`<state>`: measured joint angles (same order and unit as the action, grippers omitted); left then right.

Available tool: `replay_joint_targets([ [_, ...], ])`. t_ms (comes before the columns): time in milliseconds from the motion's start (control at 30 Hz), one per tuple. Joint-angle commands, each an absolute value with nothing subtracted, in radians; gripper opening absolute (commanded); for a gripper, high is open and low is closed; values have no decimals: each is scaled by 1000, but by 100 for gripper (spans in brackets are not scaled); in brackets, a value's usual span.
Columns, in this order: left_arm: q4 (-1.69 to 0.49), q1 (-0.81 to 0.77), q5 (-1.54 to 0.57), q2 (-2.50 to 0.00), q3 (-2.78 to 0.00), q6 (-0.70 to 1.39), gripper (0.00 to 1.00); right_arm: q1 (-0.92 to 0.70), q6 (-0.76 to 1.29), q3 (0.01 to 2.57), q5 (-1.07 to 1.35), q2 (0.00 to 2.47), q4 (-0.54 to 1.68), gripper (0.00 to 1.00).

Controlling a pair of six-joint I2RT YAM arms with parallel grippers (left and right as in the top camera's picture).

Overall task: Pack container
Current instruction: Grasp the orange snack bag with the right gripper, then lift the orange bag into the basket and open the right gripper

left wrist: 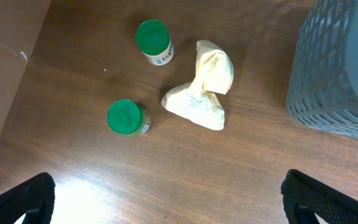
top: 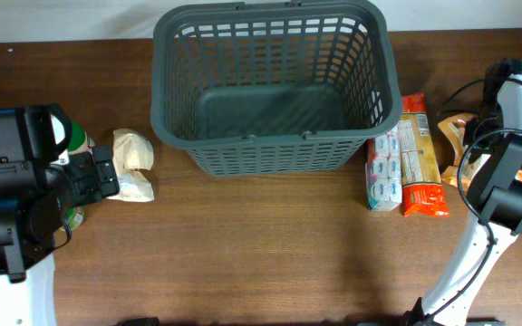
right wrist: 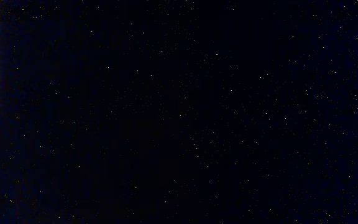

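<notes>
The large dark grey slotted container (top: 275,145) stands at the back middle of the table with nothing in it; its corner also shows in the left wrist view (left wrist: 337,74). My left gripper (top: 105,174) is open and empty above bare wood (left wrist: 166,199), just left of a pale yellow bag (top: 132,163) (left wrist: 202,87). Two green-lidded jars (left wrist: 153,41) (left wrist: 127,117) stand beside the bag, partly hidden under my left arm from overhead. My right arm (top: 506,172) is at the far right edge. The right wrist view is black, so its jaws do not show.
Right of the container lie a white and blue pack (top: 385,172), a long orange packet (top: 420,154) and a brown-orange packet (top: 451,136) partly under the right arm. Bare wooden table (top: 261,244) lies in front of the container.
</notes>
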<state>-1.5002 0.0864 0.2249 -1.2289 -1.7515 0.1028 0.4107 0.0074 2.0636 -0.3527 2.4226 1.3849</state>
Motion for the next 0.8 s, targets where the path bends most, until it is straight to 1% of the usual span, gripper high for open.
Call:
replay_joint_targets([
  [0,-1501,93,225,-1231,-1759,119,99,418,42,2002,-140,2572,1346,4],
  [100,-1501,93,225,-1231,-1759,119,99,418,102,2022,-115,2529,1380,4],
  [200,-1501,93,225,-1231,-1759,119,99,416,170,2097,-42,2427,1440,4],
  [333,-1501,93,225,-1231,-1759,119,99,373,178,2218,11,2211,1501,4],
  [400,-1501,93,225,-1231,-1759,119,99,317,177,2280,9,2064,1505,4],
  [433,-1501,93,225,-1231,-1759,119,99,264,177,2317,-20,1972,1492,4],
  [533,-1501,93,225,-1231,-1759,119,99,132,167,2373,-123,1829,1458,4],
  [600,-1501,93,225,-1231,-1759,119,99,13,82,2385,-129,1749,1399,4],
  [633,-1501,93,225,-1231,-1759,119,99,-79,22,2385,-136,1714,1359,4],
  [700,-1501,93,225,-1231,-1759,119,99,-194,-69,2384,-135,1708,1296,4],
  [767,-1501,93,225,-1231,-1759,119,99,-263,-133,2377,-136,1725,1258,4],
])
